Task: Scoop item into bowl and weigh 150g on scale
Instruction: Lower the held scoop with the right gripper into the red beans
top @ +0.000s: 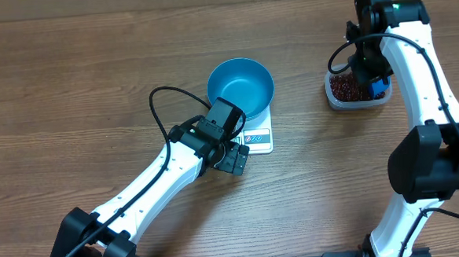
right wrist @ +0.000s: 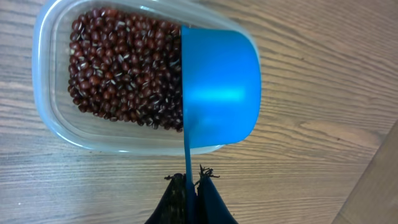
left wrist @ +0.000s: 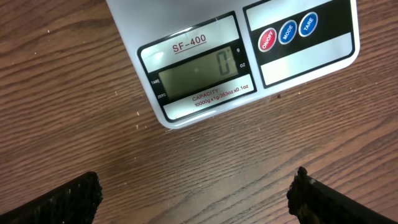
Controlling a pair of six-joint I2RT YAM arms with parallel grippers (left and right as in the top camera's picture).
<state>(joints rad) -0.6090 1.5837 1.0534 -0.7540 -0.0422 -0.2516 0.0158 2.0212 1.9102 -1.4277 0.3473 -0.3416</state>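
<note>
The blue bowl (top: 241,87) sits empty on the white scale (top: 259,135), whose display (left wrist: 198,70) reads 0. My left gripper (top: 233,157) hovers just in front of the scale's panel edge, open, nothing between its fingertips (left wrist: 65,200). The red-brown beans (right wrist: 121,65) lie in a clear plastic tub (top: 356,90) at the far right. My right gripper (right wrist: 188,182) is shut on the thin handle of a blue scoop (right wrist: 217,87). The scoop stands on edge over the tub's right end, its back toward the camera.
The wooden table (top: 94,88) stretches bare to the left and along the front. The left arm's black cable (top: 169,100) loops over the table beside the bowl. The right arm (top: 424,79) rises along the right edge.
</note>
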